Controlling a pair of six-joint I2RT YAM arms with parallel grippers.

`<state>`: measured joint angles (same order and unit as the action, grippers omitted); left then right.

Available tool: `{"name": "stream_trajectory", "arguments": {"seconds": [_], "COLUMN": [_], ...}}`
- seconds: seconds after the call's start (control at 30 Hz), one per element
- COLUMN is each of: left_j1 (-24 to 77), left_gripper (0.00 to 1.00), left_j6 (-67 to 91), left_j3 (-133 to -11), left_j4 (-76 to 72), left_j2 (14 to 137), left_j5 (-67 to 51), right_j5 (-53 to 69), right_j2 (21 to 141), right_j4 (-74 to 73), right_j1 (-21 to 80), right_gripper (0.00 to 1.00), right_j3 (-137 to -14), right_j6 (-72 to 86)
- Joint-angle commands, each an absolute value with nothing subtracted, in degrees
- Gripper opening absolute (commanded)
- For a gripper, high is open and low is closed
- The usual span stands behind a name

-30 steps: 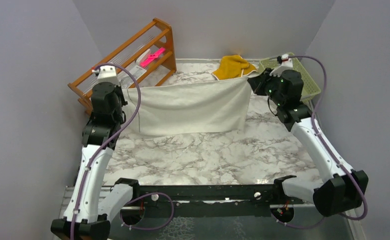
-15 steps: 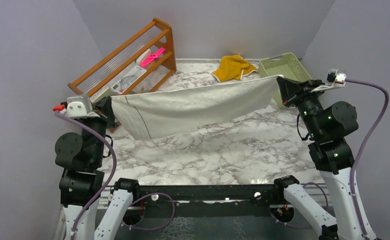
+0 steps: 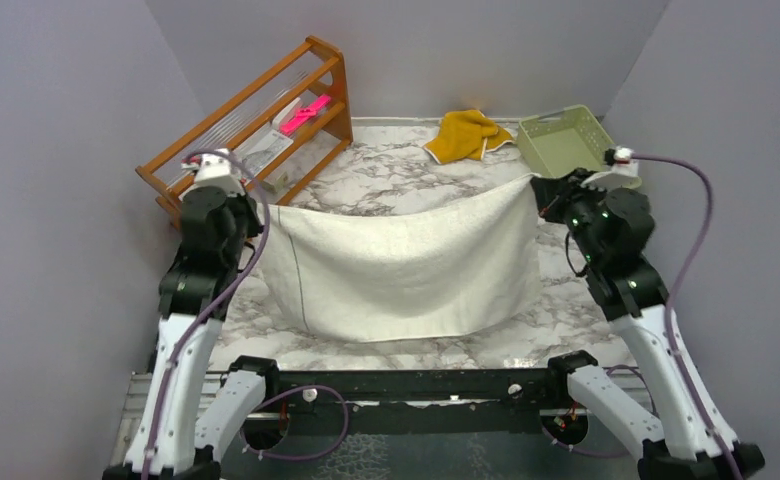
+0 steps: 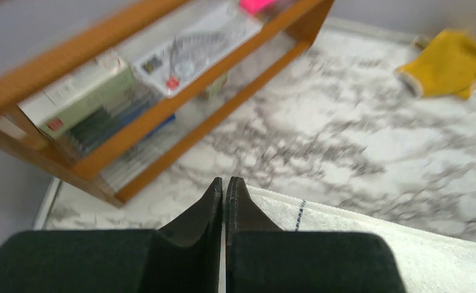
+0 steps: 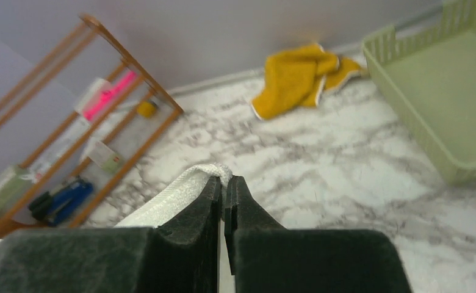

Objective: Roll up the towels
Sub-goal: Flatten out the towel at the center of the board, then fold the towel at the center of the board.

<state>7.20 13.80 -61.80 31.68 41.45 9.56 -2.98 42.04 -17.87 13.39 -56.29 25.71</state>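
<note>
The cream-white towel [image 3: 406,265] hangs spread between both grippers, sagging in the middle, its lower edge in the air over the marble table near the front. My left gripper [image 3: 262,207] is shut on its upper left corner, and its fingertips [image 4: 224,183] pinch the hem with the towel [image 4: 357,226] trailing right. My right gripper [image 3: 536,185] is shut on the upper right corner; in the right wrist view the gripper [image 5: 225,182] has a bunch of towel [image 5: 174,198] poking out at the tips. The mustard-yellow towel [image 3: 466,133] lies crumpled at the back of the table, also in the wrist views [image 4: 455,61] [image 5: 293,76].
A wooden rack [image 3: 251,120] holding a pink item and papers stands tilted at the back left. A pale green basket [image 3: 566,140] sits at the back right, beside the right gripper. The marble table [image 3: 396,170] is walled by grey panels.
Both arms swung the white towel up and toward the front, then lowered it. The towel went from taut and lifted to sagging, with its lower edge nearer the front edge.
</note>
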Motion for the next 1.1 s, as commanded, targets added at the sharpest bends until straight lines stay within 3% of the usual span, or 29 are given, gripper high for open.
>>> {"name": "stream_trajectory", "arguments": {"seconds": [0.0, 0.2, 0.4, 0.77, 1.07], "left_j1": [6.95, 6.94, 6.86, 6.77, 6.77], "left_gripper": [0.0, 0.0, 0.0, 0.0, 0.0], "left_j6": [18.32, 27.98, 23.7, 15.68, 12.31], "left_j3": [-55.85, -47.84, -52.7, -44.37, -46.16], "left_j4": [29.19, 12.36, 2.34, -21.18, -24.03], "left_j2": [51.88, 66.57, 82.77, 89.85, 92.48], "left_j5": [16.89, 20.08, 21.88, 19.18, 14.19], "right_j5": [-7.81, -13.59, -17.13, -12.52, -3.21], "right_j2": [53.27, 70.32, 81.33, 92.21, 99.43], "right_j4": [-12.07, -2.46, 0.34, 1.78, -0.71], "right_j1": [13.18, 12.97, 11.4, 8.34, 4.47], "right_gripper": [0.03, 0.01, 0.01, 0.02, 0.01], "right_j3": [-47.99, -46.48, -53.12, -57.47, -61.49], "right_j6": [33.1, 38.0, 35.23, 27.87, 23.79]}}
